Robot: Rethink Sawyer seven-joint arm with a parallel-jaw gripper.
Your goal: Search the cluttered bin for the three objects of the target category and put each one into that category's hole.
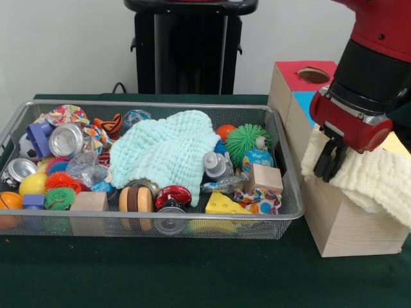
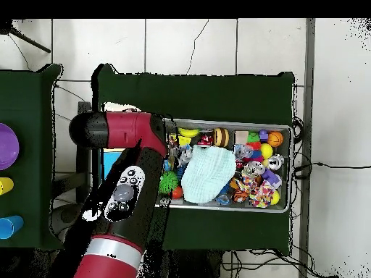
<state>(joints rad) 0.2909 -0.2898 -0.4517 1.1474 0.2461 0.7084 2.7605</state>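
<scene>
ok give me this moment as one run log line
hand: over wooden hole box, fingers on cream knitted cloth | mint muslin cloth: in wire mesh bin

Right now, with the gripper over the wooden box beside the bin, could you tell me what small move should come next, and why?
Probably a short lift of the gripper, carrying the cream waffle-weave cloth up. Its closed fingers pinch the cloth, which is draped over the pale wooden sorting box and not in any hole. The round hole in the red top panel lies further back, so the cloth likely needs clearance first.
</scene>
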